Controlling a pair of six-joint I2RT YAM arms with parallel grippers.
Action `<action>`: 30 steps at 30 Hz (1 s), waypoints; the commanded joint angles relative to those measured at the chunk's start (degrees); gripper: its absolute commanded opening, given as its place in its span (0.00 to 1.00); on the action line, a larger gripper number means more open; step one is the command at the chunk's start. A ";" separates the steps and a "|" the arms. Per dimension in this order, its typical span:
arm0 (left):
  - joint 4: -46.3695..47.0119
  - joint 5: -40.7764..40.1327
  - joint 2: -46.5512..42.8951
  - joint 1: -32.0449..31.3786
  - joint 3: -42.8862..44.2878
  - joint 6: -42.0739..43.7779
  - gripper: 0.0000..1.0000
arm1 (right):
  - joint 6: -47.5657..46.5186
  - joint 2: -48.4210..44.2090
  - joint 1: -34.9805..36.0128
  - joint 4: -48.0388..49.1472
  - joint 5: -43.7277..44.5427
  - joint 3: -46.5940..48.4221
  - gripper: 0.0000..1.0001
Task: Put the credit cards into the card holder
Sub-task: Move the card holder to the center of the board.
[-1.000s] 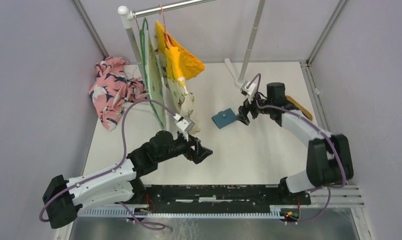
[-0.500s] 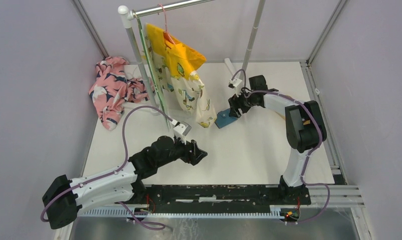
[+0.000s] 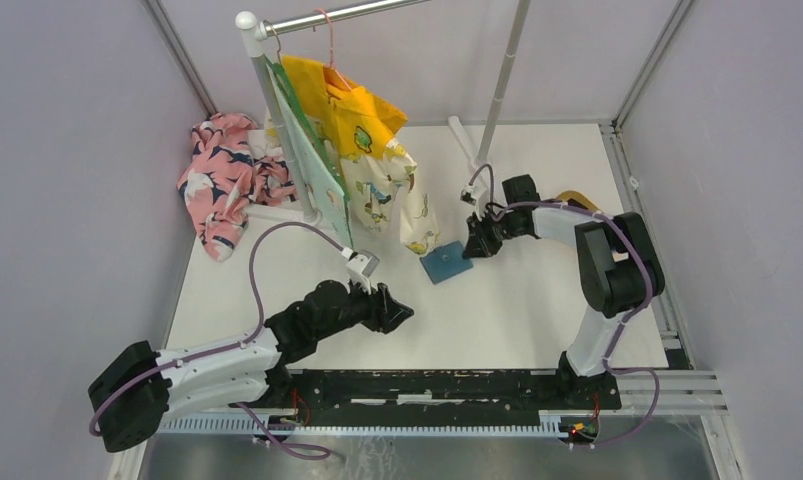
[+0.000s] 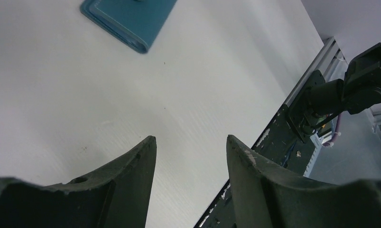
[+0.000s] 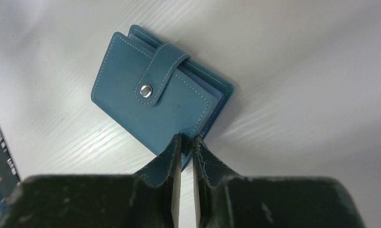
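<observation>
Worktop [image 3: 517, 300], white, fills the overhead view. Clothes rail [image 3: 262, 75] at upper left, yellow and printed garments [image 3: 362, 130] hanging on it; floral cloth [image 3: 217, 180] heaped at far left. Blue wallet [image 3: 445, 265] lies flat, snapped closed, just right of centre, below the garments. Right tool [image 3: 474, 245] touches its right edge; fingers drawn almost together, clamped on the wallet's corner. Left tool [image 3: 402, 315] at lower centre, fingers apart, holding nothing, well apart from the wallet.
</observation>
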 commanded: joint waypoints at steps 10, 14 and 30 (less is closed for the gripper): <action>20.77 1.53 5.97 -0.64 -6.82 -14.46 0.65 | -21.44 -24.24 4.14 -13.26 1.56 -16.55 0.71; 19.88 0.11 6.59 -1.54 -6.60 -16.43 0.64 | -41.38 -33.72 5.60 -12.57 -4.05 -20.86 0.82; 19.37 -3.18 25.11 -4.36 2.40 -16.37 0.41 | -36.29 -31.64 22.10 4.84 5.60 -27.09 0.46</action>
